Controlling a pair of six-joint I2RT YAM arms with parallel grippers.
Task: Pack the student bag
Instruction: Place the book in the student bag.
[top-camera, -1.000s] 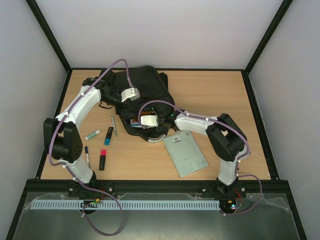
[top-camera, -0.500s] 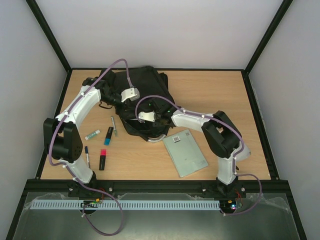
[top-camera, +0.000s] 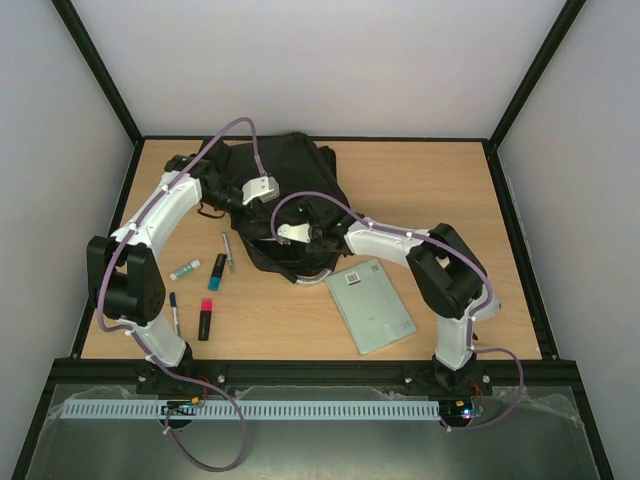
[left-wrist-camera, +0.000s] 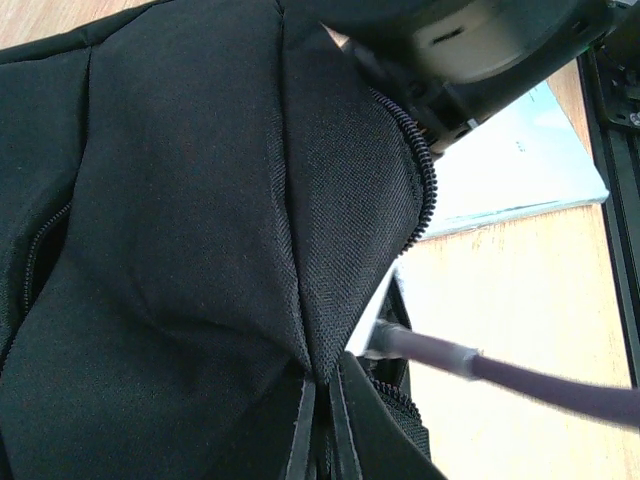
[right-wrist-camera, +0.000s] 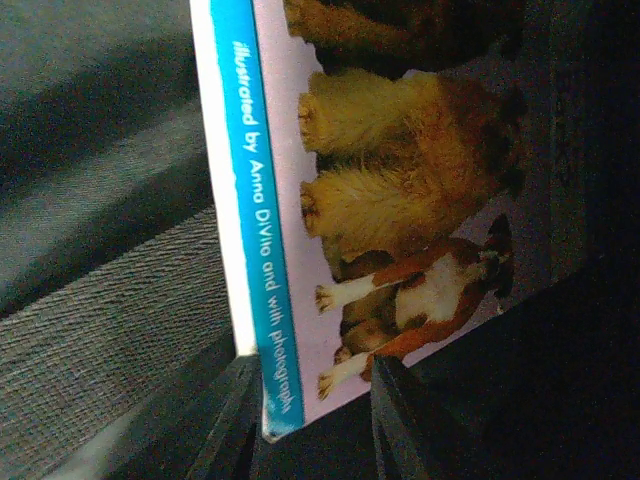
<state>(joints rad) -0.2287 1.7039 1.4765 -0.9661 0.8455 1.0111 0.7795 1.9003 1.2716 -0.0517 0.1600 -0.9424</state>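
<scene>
The black student bag (top-camera: 290, 170) lies at the back middle of the table, its zip mouth facing the arms. My left gripper (left-wrist-camera: 325, 430) is shut on a fold of the bag's fabric (left-wrist-camera: 180, 250) beside the zip and holds it pinched; from above it sits at the bag's mouth (top-camera: 270, 205). The right arm reaches into the opening, so its gripper is hidden from above. In the right wrist view a picture book with dogs on its cover (right-wrist-camera: 400, 200) stands inside the dark bag. My right gripper (right-wrist-camera: 310, 430) straddles the book's lower corner with its fingers apart.
A grey notebook (top-camera: 370, 305) lies on the table right of the bag and shows in the left wrist view (left-wrist-camera: 520, 160). Left of the bag lie a glue stick (top-camera: 185, 269), a blue highlighter (top-camera: 216, 272), a pink highlighter (top-camera: 204, 320) and two pens (top-camera: 228, 252).
The right arm has pushed left and deeper into the bag with the book, which no longer shows from above. The left gripper has kept its hold on the fabric.
</scene>
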